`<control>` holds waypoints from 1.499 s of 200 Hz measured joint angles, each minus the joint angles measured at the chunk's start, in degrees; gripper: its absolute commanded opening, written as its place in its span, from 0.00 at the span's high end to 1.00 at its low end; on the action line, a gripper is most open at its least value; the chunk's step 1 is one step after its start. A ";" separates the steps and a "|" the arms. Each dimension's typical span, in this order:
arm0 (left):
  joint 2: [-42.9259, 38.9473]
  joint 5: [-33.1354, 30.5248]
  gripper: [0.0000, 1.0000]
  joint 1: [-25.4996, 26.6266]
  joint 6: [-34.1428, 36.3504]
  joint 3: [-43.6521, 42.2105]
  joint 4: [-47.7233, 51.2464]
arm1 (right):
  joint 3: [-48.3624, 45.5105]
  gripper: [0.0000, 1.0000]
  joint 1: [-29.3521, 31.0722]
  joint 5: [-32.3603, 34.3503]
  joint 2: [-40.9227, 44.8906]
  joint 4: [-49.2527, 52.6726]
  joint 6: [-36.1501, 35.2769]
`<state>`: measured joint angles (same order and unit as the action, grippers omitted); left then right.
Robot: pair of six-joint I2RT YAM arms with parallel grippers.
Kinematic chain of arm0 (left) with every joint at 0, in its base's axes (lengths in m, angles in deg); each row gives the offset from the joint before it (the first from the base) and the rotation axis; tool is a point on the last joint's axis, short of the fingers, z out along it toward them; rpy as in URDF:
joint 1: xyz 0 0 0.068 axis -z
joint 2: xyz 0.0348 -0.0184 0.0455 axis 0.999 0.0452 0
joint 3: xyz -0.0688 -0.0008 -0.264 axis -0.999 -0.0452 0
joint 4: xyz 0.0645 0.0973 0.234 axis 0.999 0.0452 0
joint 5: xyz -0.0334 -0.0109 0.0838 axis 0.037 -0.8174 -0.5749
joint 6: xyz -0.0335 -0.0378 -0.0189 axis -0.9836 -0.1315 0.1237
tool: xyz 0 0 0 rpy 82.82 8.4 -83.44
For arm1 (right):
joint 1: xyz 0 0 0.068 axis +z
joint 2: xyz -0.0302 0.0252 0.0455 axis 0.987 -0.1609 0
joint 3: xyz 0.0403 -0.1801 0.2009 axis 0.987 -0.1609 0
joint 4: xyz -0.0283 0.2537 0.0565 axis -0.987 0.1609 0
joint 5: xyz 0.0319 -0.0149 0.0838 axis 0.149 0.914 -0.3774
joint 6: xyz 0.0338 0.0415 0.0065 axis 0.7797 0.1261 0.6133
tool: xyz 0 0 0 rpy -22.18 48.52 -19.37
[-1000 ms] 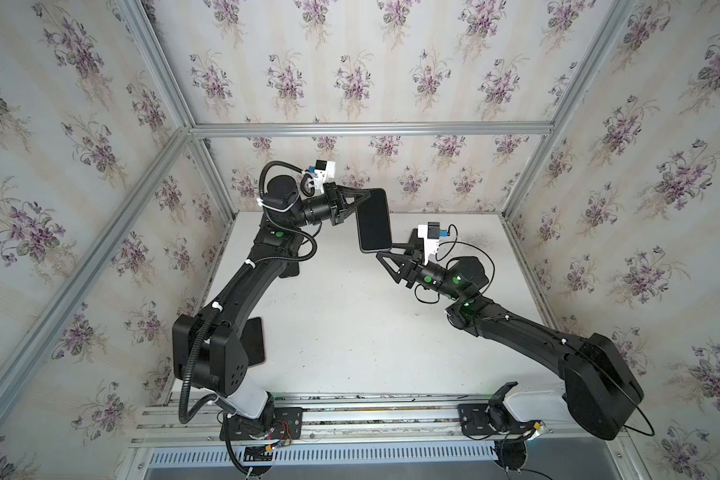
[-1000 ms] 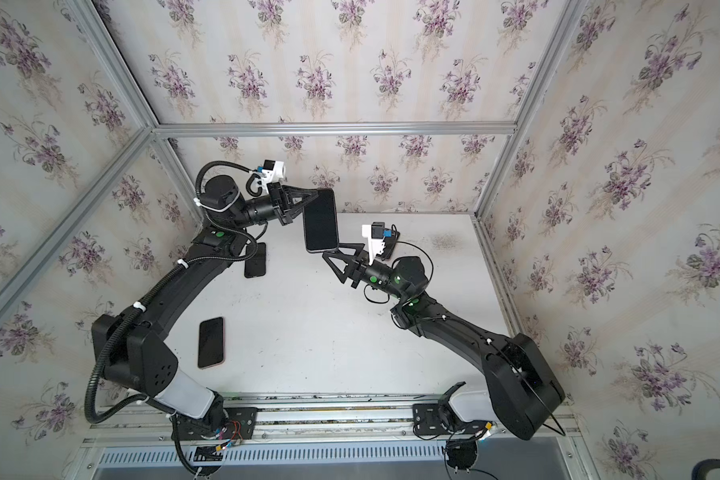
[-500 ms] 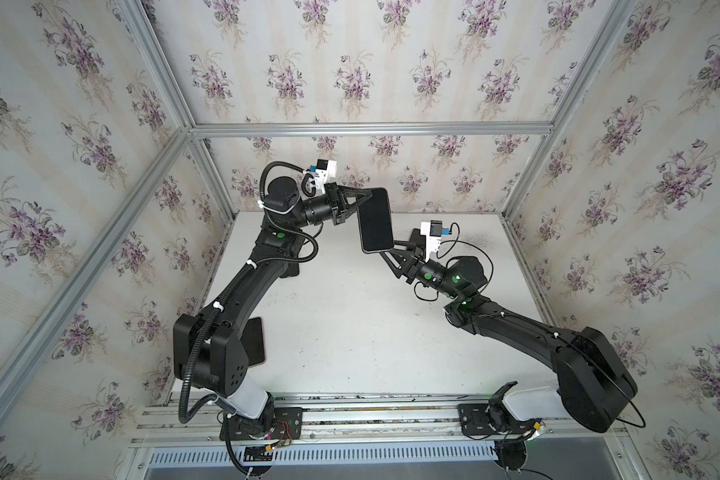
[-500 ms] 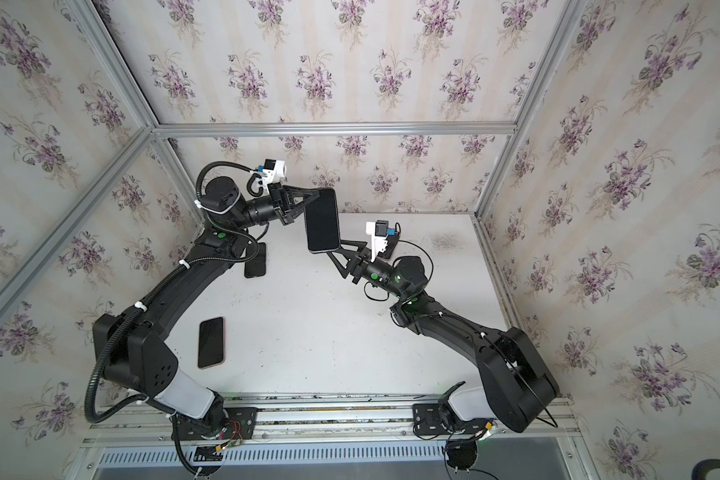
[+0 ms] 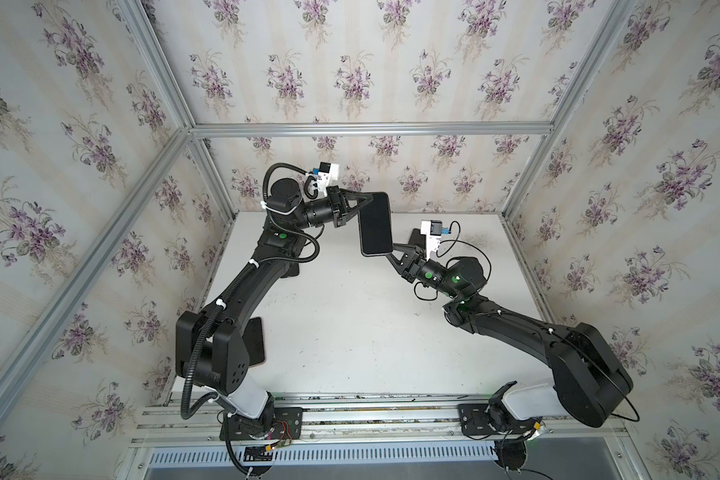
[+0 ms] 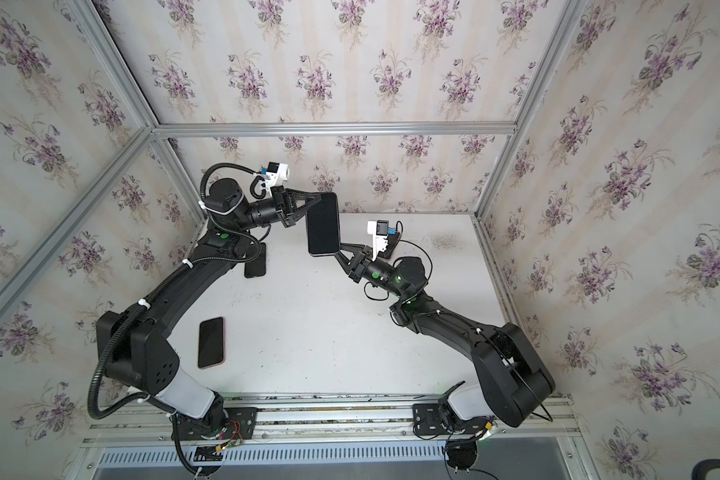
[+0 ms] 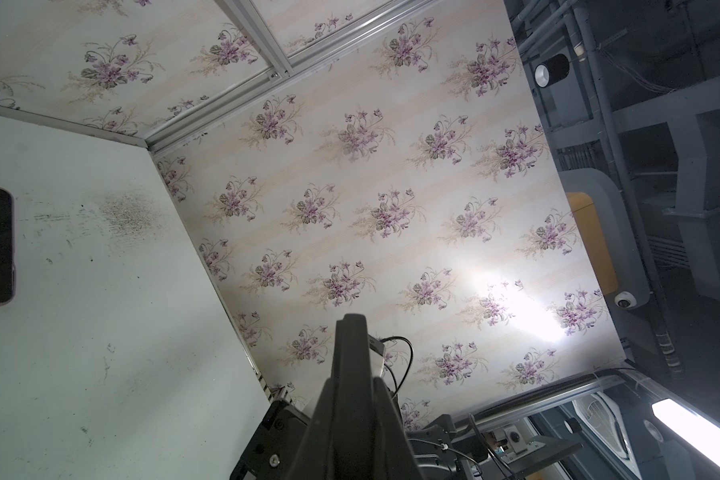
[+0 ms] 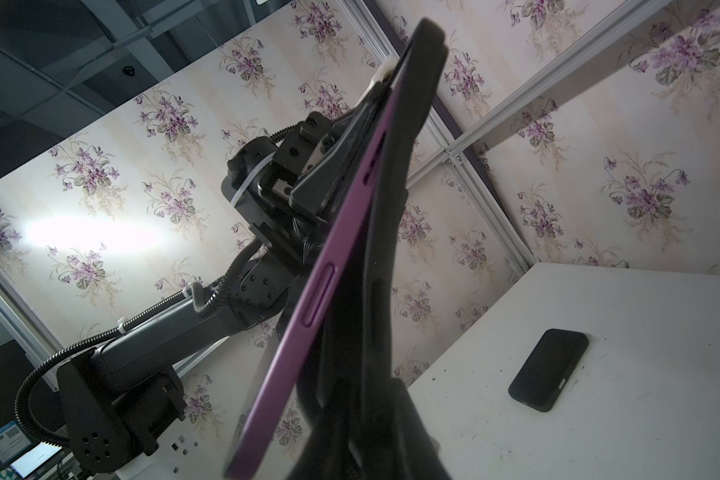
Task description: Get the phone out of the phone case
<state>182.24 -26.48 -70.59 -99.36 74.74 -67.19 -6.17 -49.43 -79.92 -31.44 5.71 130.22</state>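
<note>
Phone (image 6: 323, 224): one, held aloft; other phones (image 6: 211, 341) (image 6: 255, 264) (image 6: 393, 246): perhaps three.

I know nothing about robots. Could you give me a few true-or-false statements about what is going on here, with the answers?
1. The cased phone is held up off the table. True.
2. Only one tool touches it. False: the left tool grips its upper end and the right tool is closed on its lower corner.
3. The case is green along its edge. False: the right wrist view shows it purple.
4. Another phone lies flat on the table near the left arm's base. True.
</note>
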 measured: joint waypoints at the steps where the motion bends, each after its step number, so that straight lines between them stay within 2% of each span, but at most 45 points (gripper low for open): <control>1: 0.04 0.02 0.99 0.00 0.04 -0.07 0.00 | -0.04 0.92 0.00 -0.04 0.00 0.07 0.07; 26: 0.37 -0.63 0.96 -0.02 1.49 -2.19 -0.07 | -1.27 1.00 -0.15 -0.50 0.83 1.88 1.33; 38: 0.52 -1.20 0.85 -0.02 2.38 -3.82 -0.09 | -2.08 1.00 -0.13 -0.50 1.57 3.45 1.36; 60: 0.85 -2.89 0.74 0.07 3.91 -7.48 -0.42 | -2.99 1.00 -0.15 -0.24 3.02 8.57 1.77; 93: 2.62 -7.50 0.70 0.61 6.23 -13.22 -0.42 | -2.93 1.00 -0.15 0.07 4.72 17.07 1.86; 109: 4.13 -9.60 0.63 1.29 7.30 -14.73 -0.44 | -2.93 1.00 -0.20 0.33 4.76 20.63 2.38; 124: 5.55 -11.17 0.61 1.95 7.78 -15.69 -0.46 | -2.93 1.00 -0.61 0.42 4.68 23.50 3.17; 150: 7.43 -13.57 0.46 2.73 8.35 -17.00 -0.48 | -3.43 1.00 -3.15 0.59 3.26 26.32 5.05; 154: 7.65 -13.84 0.41 2.84 8.41 -17.20 -0.48 | -3.65 1.00 -3.41 0.74 2.99 26.56 5.51; 168: 8.50 -14.93 0.32 3.08 8.85 -17.81 -0.50 | -3.82 1.00 -3.85 0.81 1.60 27.63 6.82; 202: 9.79 -18.10 0.23 3.54 11.15 -18.60 2.95 | -4.11 1.00 -4.87 -0.42 -3.13 28.79 10.36; 251: 6.47 -23.41 0.16 5.95 24.90 -15.17 17.35 | -3.23 1.00 -6.29 -2.27 -9.97 29.66 14.40; 264: 5.11 -24.96 0.13 6.97 30.08 -14.40 21.75 | -2.40 1.00 -6.62 -2.73 -11.23 30.29 14.84; 275: 4.11 -26.29 0.07 8.41 35.23 -13.44 25.97 | -1.73 1.00 -6.86 -3.23 -12.04 30.69 15.43; 300: 2.32 -29.77 0.05 12.04 47.08 -11.78 34.51 | -0.96 1.00 -7.50 -3.74 -12.74 31.69 15.85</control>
<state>184.55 -56.24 -58.55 -52.29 62.95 -32.67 -7.13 -56.93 -83.66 -44.18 37.40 146.06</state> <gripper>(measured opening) 0.950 0.082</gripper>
